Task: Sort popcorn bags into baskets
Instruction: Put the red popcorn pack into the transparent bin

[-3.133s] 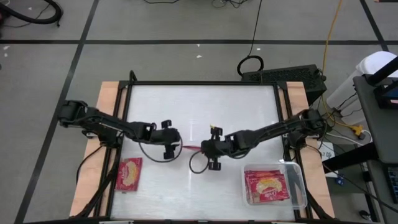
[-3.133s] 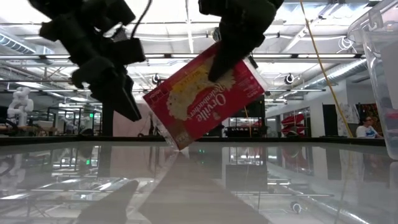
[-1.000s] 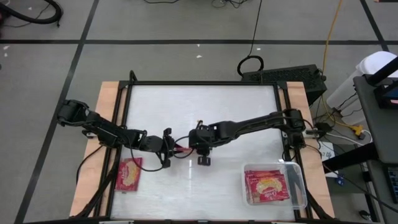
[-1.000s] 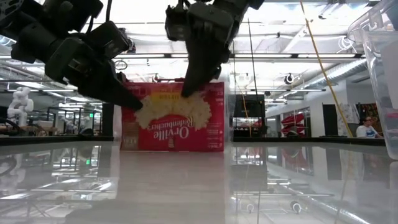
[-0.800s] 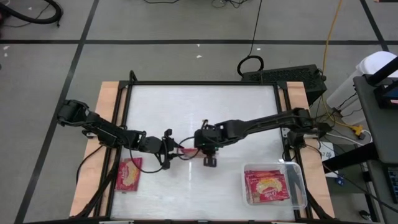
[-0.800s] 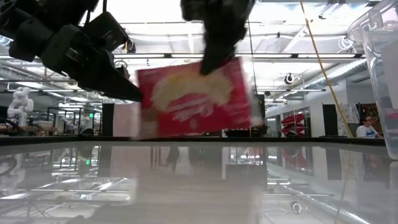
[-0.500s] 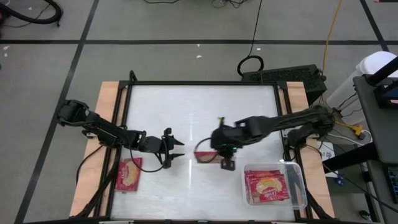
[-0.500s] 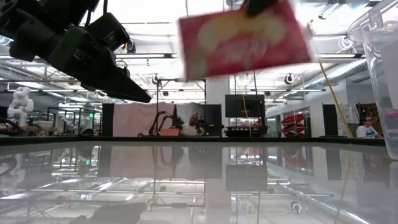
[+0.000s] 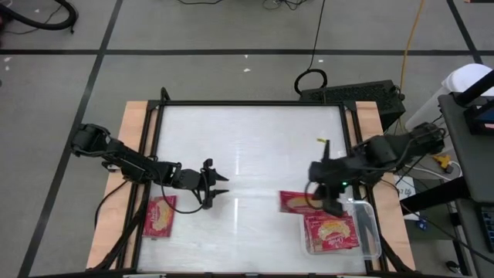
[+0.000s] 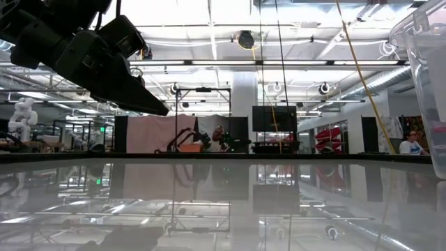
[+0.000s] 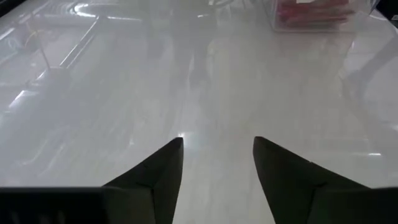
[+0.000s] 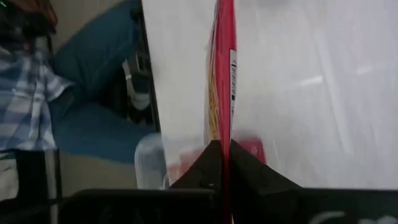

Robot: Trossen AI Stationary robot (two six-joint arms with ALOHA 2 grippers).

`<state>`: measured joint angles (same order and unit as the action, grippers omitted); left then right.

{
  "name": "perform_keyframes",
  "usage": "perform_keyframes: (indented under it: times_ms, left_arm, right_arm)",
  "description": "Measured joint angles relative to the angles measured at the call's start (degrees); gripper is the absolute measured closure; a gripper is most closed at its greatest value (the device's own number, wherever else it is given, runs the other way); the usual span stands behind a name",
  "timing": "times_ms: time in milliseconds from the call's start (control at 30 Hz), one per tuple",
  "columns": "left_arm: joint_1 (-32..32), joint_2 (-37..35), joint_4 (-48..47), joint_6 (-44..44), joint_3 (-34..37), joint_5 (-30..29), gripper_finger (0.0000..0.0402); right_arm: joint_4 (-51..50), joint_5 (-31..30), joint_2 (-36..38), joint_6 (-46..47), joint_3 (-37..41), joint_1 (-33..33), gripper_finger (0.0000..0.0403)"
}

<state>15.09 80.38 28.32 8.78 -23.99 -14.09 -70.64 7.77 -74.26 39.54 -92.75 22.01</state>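
The right gripper (image 9: 330, 202) pinches a popcorn bag (image 9: 294, 201) by its edge beside the clear basket (image 9: 370, 232) to drop it in, while the left gripper (image 9: 219, 187) waits empty with fingers apart.

Bright, even light is falling from overhead. In the low view, ceiling strip lights (image 10: 209, 63) are blazing white, and the glossy table (image 10: 223, 202) is mirroring the room in its lower half. From above, a pale streak of glare is lying at the centre of the table. The right wrist view is blurring heavily, smearing a red packet (image 12: 222, 74) and a person's checked sleeve (image 12: 25, 93) at the left.
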Motion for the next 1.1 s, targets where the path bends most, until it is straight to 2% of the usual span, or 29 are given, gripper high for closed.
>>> perform_keyframes:
  times_ms: [300, 467, 600, 700, 900, 1100]
  left_arm:
    - [0.0, 0.0, -0.4, 0.9, 0.0, 0.0, 0.0227]
    - [0.0, 0.0, -1.6, 2.5, 0.0, 0.0, 0.0227]
    - [0.0, 0.0, -2.2, 3.7, 0.0, 0.0, 0.0227]
    - [0.4, 0.0, -2.7, 4.1, 0.0, 0.0, 0.0227]
    - [0.8, 0.0, -2.8, 4.1, 0.0, 0.0, 0.0227]
    - [0.8, 0.0, -2.8, 3.7, 0.0, 0.0, 0.0227]
  right_arm:
    - [-7.3, 4.3, 3.2, 9.6, 0.0, 8.8, 0.0403]
    - [-11.9, 1.9, 3.4, 16.3, 0.1, 14.5, 0.0403]
    - [-11.7, -0.3, 3.4, 18.6, 2.6, 17.4, 0.0403]
    - [-9.5, -0.3, 3.6, 19.3, 5.8, 18.4, 0.0403]
    - [1.8, -0.3, 6.3, 20.3, 12.0, 18.9, 0.0403]
    - [6.7, -0.3, 8.4, 22.6, 19.5, 19.9, 0.0403]
